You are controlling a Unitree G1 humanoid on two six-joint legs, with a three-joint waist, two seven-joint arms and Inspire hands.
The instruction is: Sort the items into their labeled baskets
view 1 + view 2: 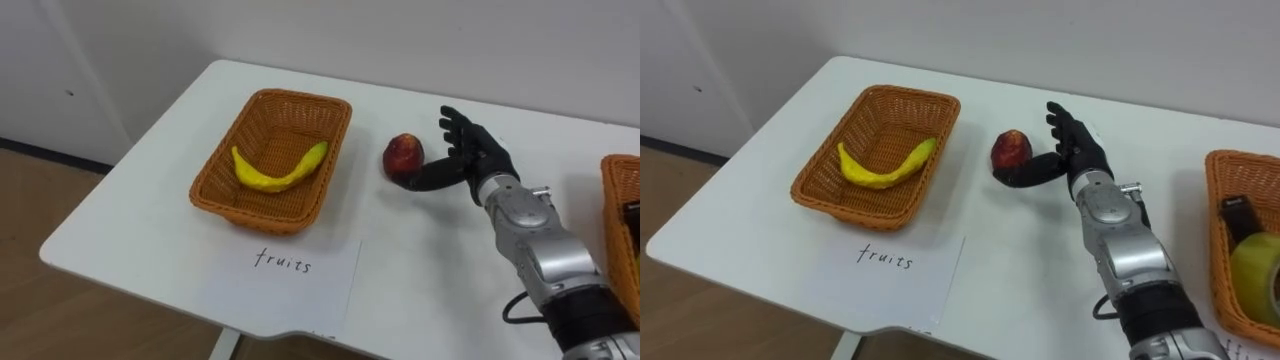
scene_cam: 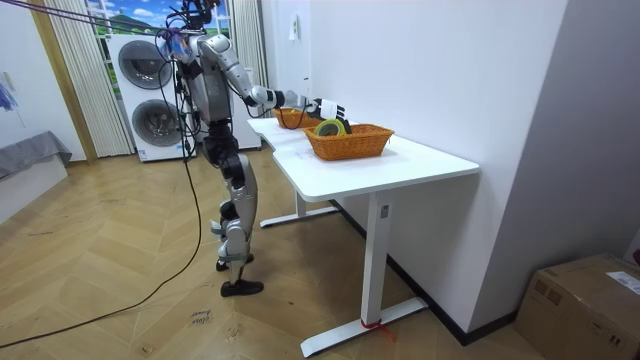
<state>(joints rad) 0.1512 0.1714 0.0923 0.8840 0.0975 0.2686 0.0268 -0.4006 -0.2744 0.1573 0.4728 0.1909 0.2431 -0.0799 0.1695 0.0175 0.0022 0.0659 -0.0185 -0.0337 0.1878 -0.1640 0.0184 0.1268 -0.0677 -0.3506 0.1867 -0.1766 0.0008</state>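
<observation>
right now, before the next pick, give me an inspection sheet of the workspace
surface: white table, paper label at near edge
job's things: banana in left wicker basket; red apple on table beside it; tape roll and dark item in right wicker basket
clutter: nothing seen
hands: right hand open beside apple, fingers straight, thumb at its base
cables: nothing seen beyond the robot's own
surroundings: white wall, washing machines, cardboard box
</observation>
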